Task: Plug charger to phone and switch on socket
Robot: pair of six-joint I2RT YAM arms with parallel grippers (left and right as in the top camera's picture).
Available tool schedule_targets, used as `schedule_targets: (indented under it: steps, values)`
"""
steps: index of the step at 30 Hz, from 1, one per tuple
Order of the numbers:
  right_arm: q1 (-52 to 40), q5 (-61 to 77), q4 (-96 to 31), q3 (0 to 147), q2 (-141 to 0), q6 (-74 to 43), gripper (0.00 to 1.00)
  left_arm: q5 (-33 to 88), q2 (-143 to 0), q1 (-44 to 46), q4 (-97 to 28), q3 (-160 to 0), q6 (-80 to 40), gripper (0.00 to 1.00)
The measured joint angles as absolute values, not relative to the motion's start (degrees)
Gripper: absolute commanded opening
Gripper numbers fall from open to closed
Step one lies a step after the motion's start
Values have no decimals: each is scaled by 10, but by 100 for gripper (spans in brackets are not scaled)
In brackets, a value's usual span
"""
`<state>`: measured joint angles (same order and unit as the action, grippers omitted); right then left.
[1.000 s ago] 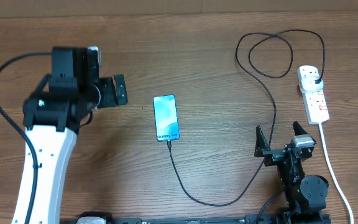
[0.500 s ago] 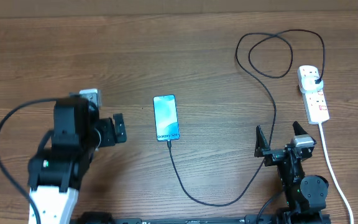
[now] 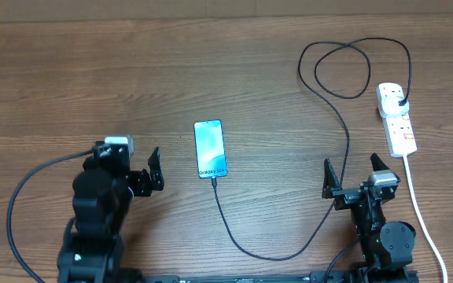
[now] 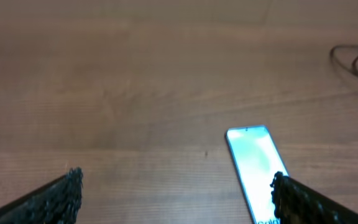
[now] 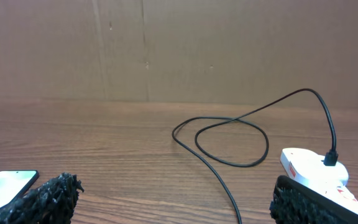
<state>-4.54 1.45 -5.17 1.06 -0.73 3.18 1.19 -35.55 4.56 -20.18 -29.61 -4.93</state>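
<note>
Wooden table [image 3: 53, 79] lies under me. My left gripper [image 4: 176, 190] gapes wide and empty, just left of the phone [image 3: 210, 148]. My right gripper [image 3: 353, 174] is wide too, holding nothing. The charger [image 3: 348, 134] meets the phone's near end, loops away, and its plug sits in the socket [image 3: 400, 130] at far right.

The phone [image 3: 211, 148] shows "Galaxy" near its nearer end; red markings on the socket [image 3: 399, 126] are illegible.
</note>
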Motion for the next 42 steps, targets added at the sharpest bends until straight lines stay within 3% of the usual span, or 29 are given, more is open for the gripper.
schedule_targets:
  steps: [11, 30, 42]
  values:
    - [-45, 15, -51, 11, -7, 32, 100, 19, -223, 46, -61, -155, -38, 99]
    - [-45, 15, -52, 11, -7, 32, 100, -42, -92, 46, -64, -135, -36, 100]
    - [-45, 15, -51, 11, -7, 32, 100, -57, -10, 43, -15, -41, -62, 100]
